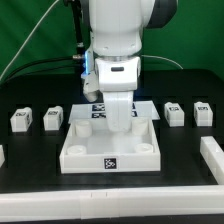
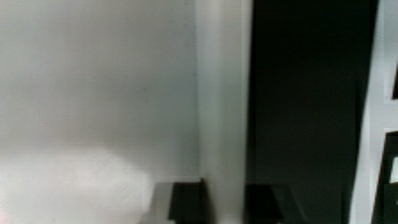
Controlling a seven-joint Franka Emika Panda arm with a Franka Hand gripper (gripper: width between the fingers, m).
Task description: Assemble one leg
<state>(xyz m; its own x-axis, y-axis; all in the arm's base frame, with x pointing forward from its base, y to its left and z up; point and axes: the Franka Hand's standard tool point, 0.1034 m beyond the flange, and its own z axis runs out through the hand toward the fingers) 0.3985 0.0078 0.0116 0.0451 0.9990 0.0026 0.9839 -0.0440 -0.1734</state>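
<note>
Several legs, small white tagged blocks, lie on the black table in the exterior view: two on its left and two on its right. None is held. The large white tray sits in the middle. My gripper reaches straight down at the tray's far wall. In the wrist view my two dark fingertips straddle that wall, which fills the gap between them. The gripper looks shut on it.
The marker board lies just behind the tray; its edge shows in the wrist view. White bars sit at the exterior view's front right and far left edge. Cables hang behind the arm.
</note>
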